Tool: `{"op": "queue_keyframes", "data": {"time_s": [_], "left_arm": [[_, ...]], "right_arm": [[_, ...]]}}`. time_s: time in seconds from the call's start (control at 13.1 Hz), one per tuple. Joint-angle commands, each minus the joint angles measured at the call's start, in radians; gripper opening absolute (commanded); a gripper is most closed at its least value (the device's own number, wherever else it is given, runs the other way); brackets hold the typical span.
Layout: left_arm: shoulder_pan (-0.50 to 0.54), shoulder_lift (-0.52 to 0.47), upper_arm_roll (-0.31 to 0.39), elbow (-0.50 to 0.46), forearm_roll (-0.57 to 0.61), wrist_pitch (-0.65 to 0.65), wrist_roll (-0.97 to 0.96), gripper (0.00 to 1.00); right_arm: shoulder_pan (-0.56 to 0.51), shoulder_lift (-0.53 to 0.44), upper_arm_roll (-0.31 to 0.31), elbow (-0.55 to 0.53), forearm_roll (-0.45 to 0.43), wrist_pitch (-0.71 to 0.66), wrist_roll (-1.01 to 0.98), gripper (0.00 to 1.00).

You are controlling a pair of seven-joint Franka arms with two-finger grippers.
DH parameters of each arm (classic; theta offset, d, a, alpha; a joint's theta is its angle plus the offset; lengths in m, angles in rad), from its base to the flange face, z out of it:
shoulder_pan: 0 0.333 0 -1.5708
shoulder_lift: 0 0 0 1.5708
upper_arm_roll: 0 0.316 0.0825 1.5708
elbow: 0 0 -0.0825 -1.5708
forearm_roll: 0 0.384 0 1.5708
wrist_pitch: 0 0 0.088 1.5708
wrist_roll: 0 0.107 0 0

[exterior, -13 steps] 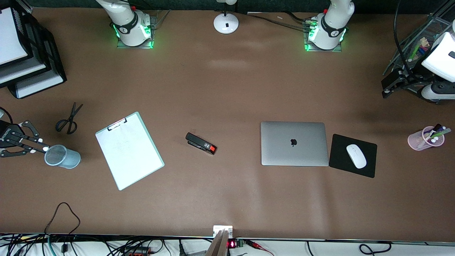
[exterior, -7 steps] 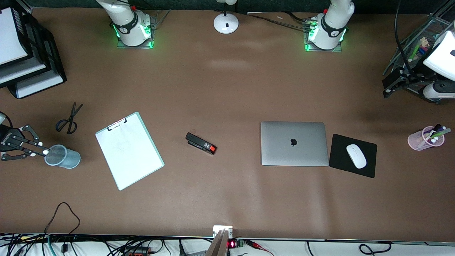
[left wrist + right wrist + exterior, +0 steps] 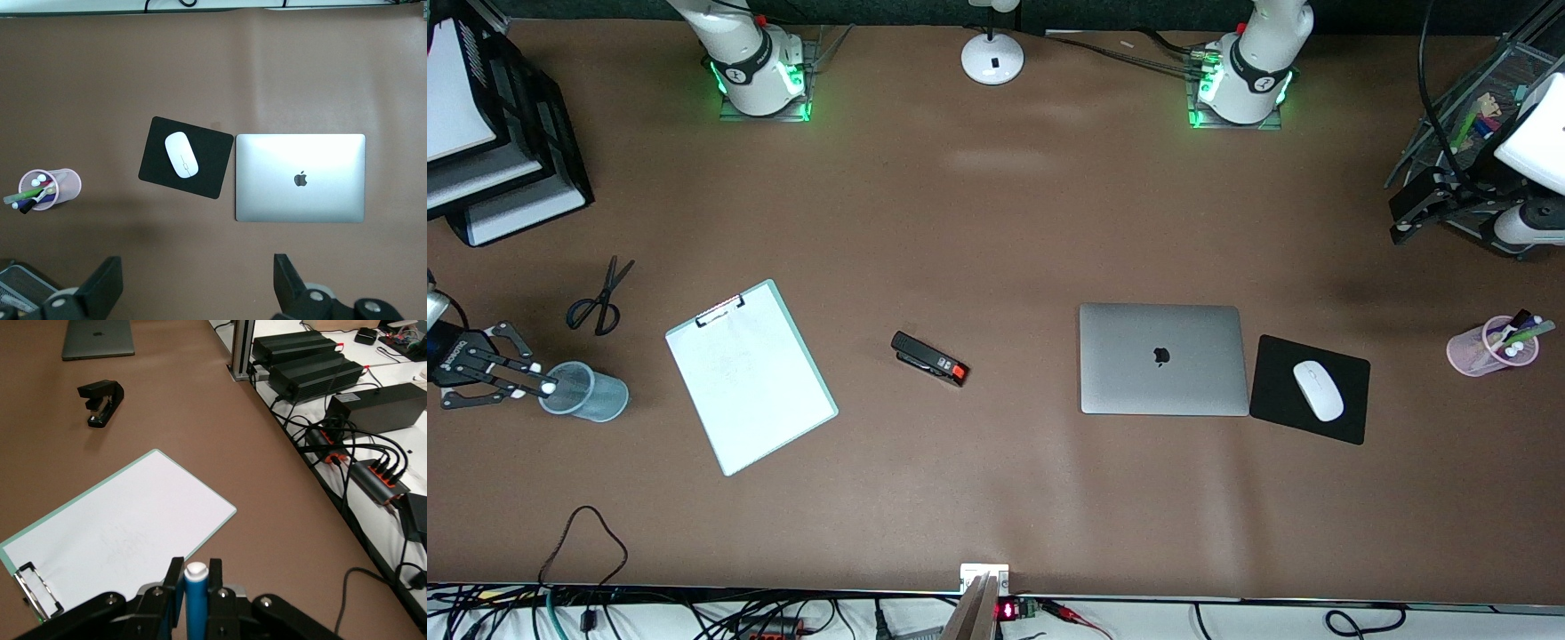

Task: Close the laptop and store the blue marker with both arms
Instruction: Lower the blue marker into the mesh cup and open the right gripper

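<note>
The laptop (image 3: 1163, 358) lies shut on the table, silver lid up with its dark logo; it also shows in the left wrist view (image 3: 300, 177). My right gripper (image 3: 520, 378) is shut on the blue marker (image 3: 196, 603), whose whitish end (image 3: 549, 388) sits at the mouth of a light blue mesh cup (image 3: 600, 400) at the right arm's end of the table. In the right wrist view the marker stands between the gripper's (image 3: 196, 577) fingers. My left gripper (image 3: 1403, 218) is open and empty, high over the left arm's end of the table; its fingers (image 3: 107, 283) stand wide apart.
A clipboard (image 3: 751, 376) and stapler (image 3: 598, 298) lie between the cup and the laptop, the scissors near the cup. A white mouse (image 3: 1318, 389) on a black pad and a pink pen cup (image 3: 1489, 348) lie toward the left arm's end. Black paper trays (image 3: 507, 169), a wire rack (image 3: 1458, 133).
My right gripper has come down and in from the table's end, bringing the marker's end to the cup's mouth. My left gripper has barely moved.
</note>
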Motion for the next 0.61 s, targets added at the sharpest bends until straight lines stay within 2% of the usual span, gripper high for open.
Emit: {"op": "queue_keyframes", "data": {"time_s": [0.0,0.3,0.46,0.53], "left_arm": [[-0.001,-0.013,0.003,0.006,-0.017,-0.045,0.026,1.00],[-0.165,-0.037,0.164,-0.020,-0.019,-0.054,0.026,1.00],[-0.266,-0.075,0.262,-0.060,-0.037,-0.057,0.026,1.00],[-0.278,-0.094,0.284,-0.089,-0.064,-0.055,0.026,1.00]], "right_arm": [[-0.036,0.020,0.012,0.033,0.025,-0.087,-0.030,0.00],[-0.064,0.040,0.012,0.047,0.015,-0.155,-0.085,0.00],[-0.065,0.078,0.010,0.124,0.015,-0.160,-0.100,0.00],[-0.065,0.098,0.012,0.154,0.015,-0.161,-0.100,0.00]]}}
